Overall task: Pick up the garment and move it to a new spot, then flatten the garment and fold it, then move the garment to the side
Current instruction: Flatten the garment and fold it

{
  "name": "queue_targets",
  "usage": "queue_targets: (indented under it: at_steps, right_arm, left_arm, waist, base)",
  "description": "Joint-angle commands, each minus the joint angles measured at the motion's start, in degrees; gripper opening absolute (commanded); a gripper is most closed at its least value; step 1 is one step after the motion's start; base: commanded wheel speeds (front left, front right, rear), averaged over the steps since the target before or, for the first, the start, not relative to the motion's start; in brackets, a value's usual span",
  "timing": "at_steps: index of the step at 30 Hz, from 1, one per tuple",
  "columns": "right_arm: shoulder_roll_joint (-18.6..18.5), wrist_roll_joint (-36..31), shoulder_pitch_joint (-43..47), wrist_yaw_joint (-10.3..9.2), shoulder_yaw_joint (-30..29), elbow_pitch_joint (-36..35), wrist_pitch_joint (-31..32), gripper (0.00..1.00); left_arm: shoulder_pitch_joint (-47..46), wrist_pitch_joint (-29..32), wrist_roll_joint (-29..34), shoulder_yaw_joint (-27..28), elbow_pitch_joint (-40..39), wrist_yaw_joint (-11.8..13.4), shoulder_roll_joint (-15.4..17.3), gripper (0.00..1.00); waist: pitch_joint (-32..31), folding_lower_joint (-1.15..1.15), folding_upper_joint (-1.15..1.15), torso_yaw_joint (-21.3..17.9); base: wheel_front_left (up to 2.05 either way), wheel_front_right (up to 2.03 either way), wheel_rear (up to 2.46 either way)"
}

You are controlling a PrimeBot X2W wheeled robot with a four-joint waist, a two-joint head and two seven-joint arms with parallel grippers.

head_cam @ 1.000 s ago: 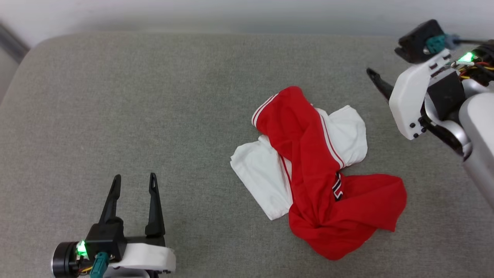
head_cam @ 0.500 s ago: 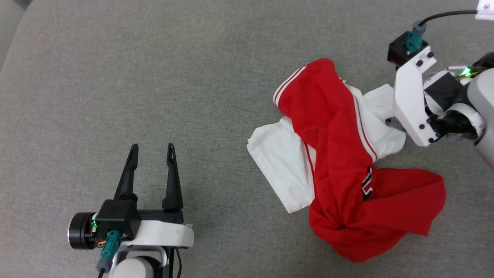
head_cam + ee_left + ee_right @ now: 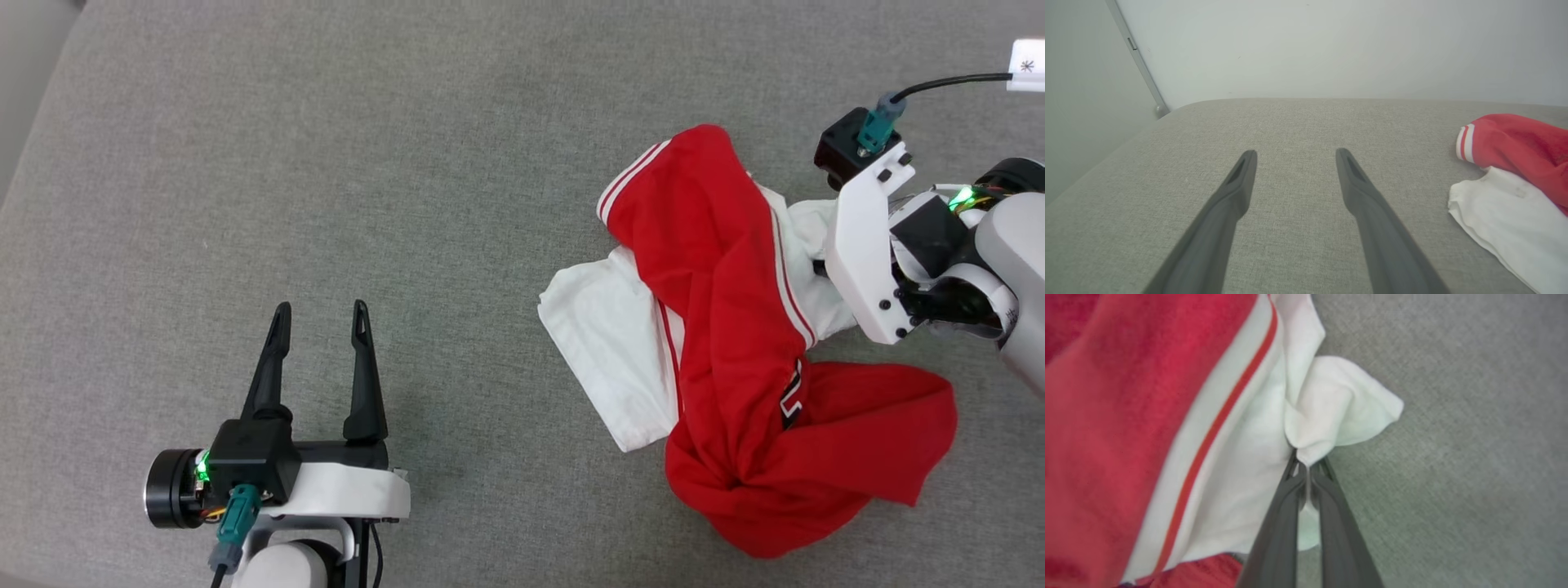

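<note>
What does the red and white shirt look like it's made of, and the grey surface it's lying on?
The garment: probably a soft, thin knit fabric, matte; it slumps into loose folds and puckers easily. The grey surface: seemingly woven upholstery cloth over padding, matte; fine flecked weave and a rounded corner show.

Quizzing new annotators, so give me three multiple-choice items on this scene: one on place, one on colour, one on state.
1. The garment lies where, relative to the left hand? A. to its right B. to its left C. under it
2. What colour cloth does the right hand pinch? A. red B. white C. black
3. The left hand is: A. open B. shut on cloth C. shut, empty
Answers: A, the head view shows it off to the right; B, white cloth bunches at the fingertips; A, its fingers stand apart.
</note>
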Motion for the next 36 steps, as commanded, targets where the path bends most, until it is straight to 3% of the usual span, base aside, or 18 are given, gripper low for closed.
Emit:
queue_targets:
  at_steps: [1, 6, 12, 18, 23, 27, 35, 36]
  right_arm:
    - [-0.4, 0.5, 1.2, -0.04, 0.2, 0.0, -1.7, 0.00]
    - [-2.6, 1.4, -2.3, -0.03, -1.4, -4.2, -9.1, 0.00]
    - [-9.6, 2.5, -0.1, -0.04, -0.9, -11.0, -13.2, 0.00]
    - [-17.2, 5.7, 8.6, -0.04, -2.7, -14.1, -15.2, 0.00]
    - [-20.8, 7.9, 18.9, -0.04, -4.2, -10.9, -15.8, 0.00]
    - [-19.8, 8.9, 26.1, -0.03, -5.6, -5.6, -17.0, 0.00]
    - [-12.4, 10.1, 36.2, -0.02, -7.3, 4.3, -18.6, 0.00]
    - [-11.9, 9.5, 36.4, -0.02, -7.8, 4.7, -19.4, 0.29]
  left_arm:
    - [0.4, -0.2, 0.5, 0.1, 0.2, 0.2, -0.1, 1.00]
    - [2.4, -0.2, 1.1, 1.1, 0.4, 0.3, -0.1, 1.00]
    - [5.1, -0.2, 1.7, 1.9, 0.4, 0.2, -0.1, 1.00]
    - [7.5, -0.2, 2.0, 3.1, 0.2, 0.1, -0.1, 1.00]
    - [8.6, -0.2, 2.1, 3.2, 0.2, -0.1, -0.1, 1.00]
    - [8.9, -0.2, 2.3, 3.2, 0.5, -0.4, -0.1, 1.00]
    - [8.9, -0.2, 2.8, 3.0, 1.4, -0.8, -0.1, 1.00]
    - [9.2, -0.2, 2.8, 3.2, 1.6, -0.9, -0.1, 1.00]
  waist:
    - [-1.3, -0.01, 0.00, -0.7]
    - [-4.9, -0.01, 0.00, -2.6]
    - [-8.9, -0.01, 0.00, -4.9]
    - [-11.5, -0.01, 0.00, -6.7]
    - [-12.2, -0.01, 0.00, -7.5]
    - [-12.1, -0.01, 0.00, -7.7]
    - [-12.9, -0.01, 0.00, -7.6]
    - [-13.2, -0.01, 0.00, -7.7]
  base:
    - [0.00, 0.00, 0.00]
    - [0.00, 0.00, 0.00]
    - [0.00, 0.00, 0.00]
    - [0.00, 0.00, 0.00]
    - [0.00, 0.00, 0.00]
    - [0.00, 0.00, 0.00]
    - [0.00, 0.00, 0.00]
    - [0.00, 0.00, 0.00]
